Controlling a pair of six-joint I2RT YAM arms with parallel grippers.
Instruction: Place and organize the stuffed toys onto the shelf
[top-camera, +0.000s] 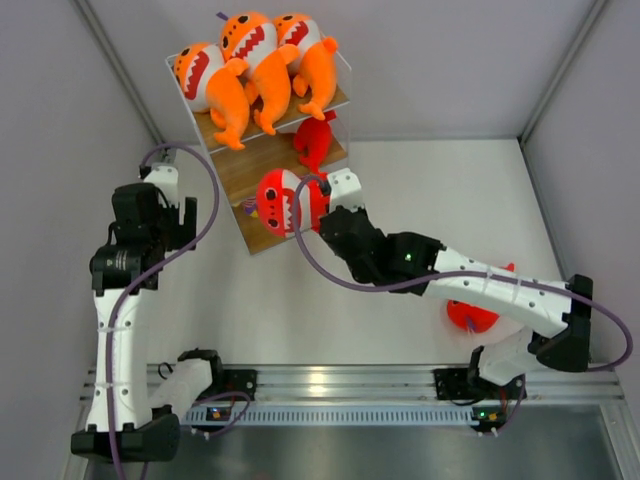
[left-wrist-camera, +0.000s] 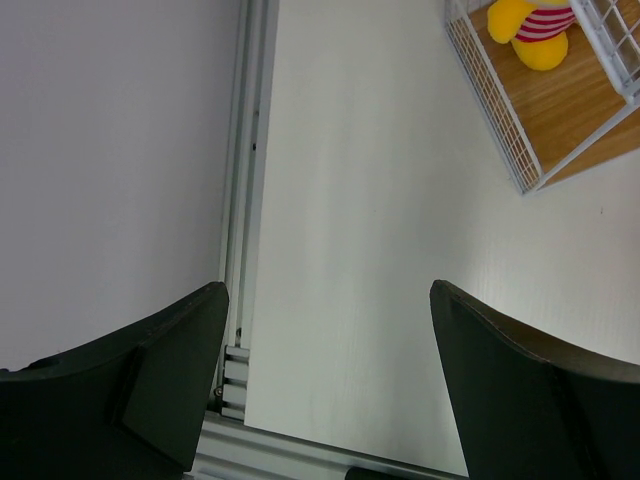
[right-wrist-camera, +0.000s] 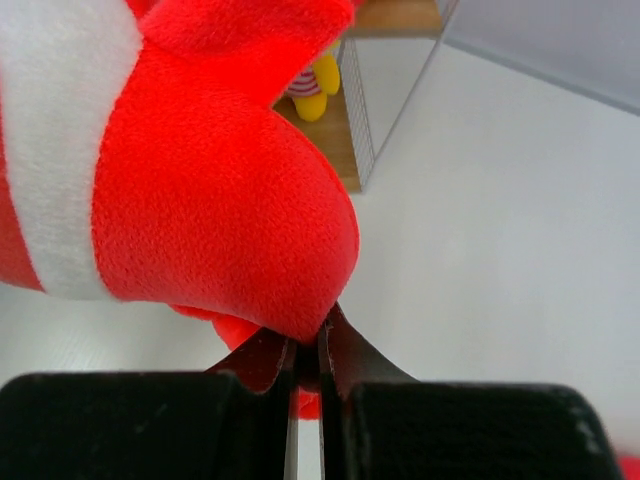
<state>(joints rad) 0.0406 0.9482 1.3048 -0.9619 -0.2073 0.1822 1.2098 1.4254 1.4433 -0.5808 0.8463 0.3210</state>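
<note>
Red plush lies nearest: a spare shark (top-camera: 472, 316) sits on the bench (top-camera: 400, 180), partly under the right forearm and well apart from the shelf (top-camera: 238, 168). It is not yet stowed. The left pincer (left-wrist-camera: 328, 288) hangs wide and empty over bare bench beside the shelf. Its camera shows a yellow-footed figure (left-wrist-camera: 535, 25) on a low board.

The right pincer (right-wrist-camera: 320, 335) is almost closed, nipping a small fold of the held shark (top-camera: 282, 200). The body bulges above and ahead of the fingers, so the toy hangs off the tips rather than sitting between them. From above, the held shark is at the open front of the shelf, below the top board, with its mouth to the left. Whether it rests on a board, and which one, cannot be told.

Judgement: the step in hand is placing this shark. The grip is on a thin fold, so the toy may slip or swing. Advance slowly and keep the plush clear of the wire frame. Carry it fully over the board and release only once the board bears its weight. Setting it beside the placed red shark (top-camera: 315, 140), which lies further in under the top board, would keep the reds together.

Farthest, three orange sharks (top-camera: 262, 60) sit in a row on the top board, tails hanging over its front edge. That tier appears complete.
</note>
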